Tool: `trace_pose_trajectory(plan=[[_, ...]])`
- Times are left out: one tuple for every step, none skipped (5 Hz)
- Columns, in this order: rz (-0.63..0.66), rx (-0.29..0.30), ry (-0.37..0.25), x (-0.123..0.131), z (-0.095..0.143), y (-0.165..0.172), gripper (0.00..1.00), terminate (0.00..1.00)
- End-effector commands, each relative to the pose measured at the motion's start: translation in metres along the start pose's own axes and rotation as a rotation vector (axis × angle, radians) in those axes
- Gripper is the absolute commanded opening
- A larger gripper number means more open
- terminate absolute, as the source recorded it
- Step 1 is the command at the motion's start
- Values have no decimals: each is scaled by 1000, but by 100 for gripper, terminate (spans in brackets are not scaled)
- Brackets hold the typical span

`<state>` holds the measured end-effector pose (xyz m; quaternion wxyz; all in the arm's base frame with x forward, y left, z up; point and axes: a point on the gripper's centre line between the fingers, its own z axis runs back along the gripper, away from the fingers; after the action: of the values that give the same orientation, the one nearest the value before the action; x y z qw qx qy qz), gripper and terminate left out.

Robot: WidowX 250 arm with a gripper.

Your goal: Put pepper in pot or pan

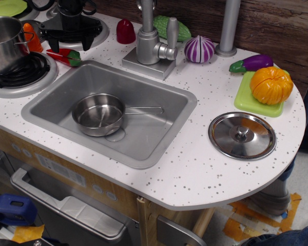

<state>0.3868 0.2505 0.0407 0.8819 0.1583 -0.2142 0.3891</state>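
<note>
The pepper (64, 56) is slim and red with a green stem end. It lies on the white counter just behind the sink's back left corner, next to the front burner. The small shiny saucepan (98, 114) stands empty in the grey sink (159, 133), with its thin handle pointing right. My black gripper (71, 23) hangs at the top of the view over the back burner, a little behind and above the pepper. Its fingers are spread wide open. It holds nothing that I can see.
A taller steel pot (2, 43) stands on the front left burner, with an orange toy piece (32, 36) behind it. A dark red dome (126, 31), the faucet (151, 43), a green vegetable, a purple onion (199, 49), an eggplant, an orange squash on a green board (246, 100) and a steel lid (242, 135) sit around the sink.
</note>
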Motion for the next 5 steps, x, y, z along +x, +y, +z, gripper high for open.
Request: trace_pose_trajectory(plan=[[0, 0, 0, 0, 0, 0, 100, 0], [8, -14, 10, -2, -5, 1, 100, 0], [16, -27, 30, -2, -9, 2, 100, 0], [34, -25, 43, -5, -9, 0, 0, 0], [53, -28, 38, -11, -10, -3, 0, 0]])
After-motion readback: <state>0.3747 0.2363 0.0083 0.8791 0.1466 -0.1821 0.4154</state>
